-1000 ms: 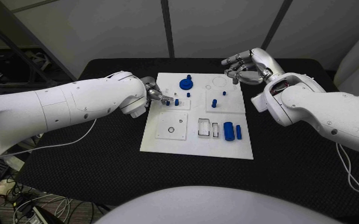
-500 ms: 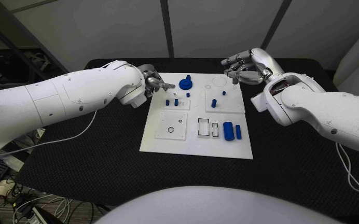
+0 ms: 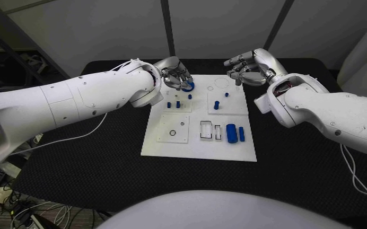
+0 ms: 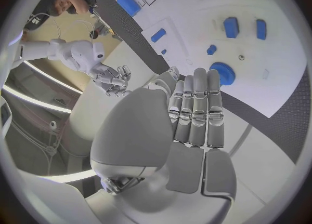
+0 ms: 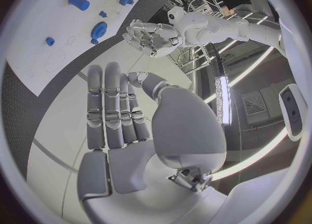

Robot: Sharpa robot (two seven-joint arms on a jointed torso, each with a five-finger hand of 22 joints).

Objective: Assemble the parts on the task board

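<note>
The white task board lies in the middle of the black table, with small blue parts spread over it. The left hand hovers over the board's far left corner, directly above a round blue disc that stands there; in the left wrist view its fingers lie straight and side by side, pointing toward the disc, and nothing is held in them. Whether the fingertips touch the disc cannot be told. The right hand hangs above the table just beyond the board's far right corner, its fingers loosely curled and apart in the head view; the right wrist view shows its fingers stretched out together with an empty palm. Just near of the disc, two short blue pegs stand upright side by side on the left part of the board, and a single blue peg stands to their right, near the board's centre. On the near right part, a thick blue cylinder lies flat with a thinner blue bar just beside it on the right. To the left of these are two empty rectangular slots, and further left a square plate with a small hole.
</note>
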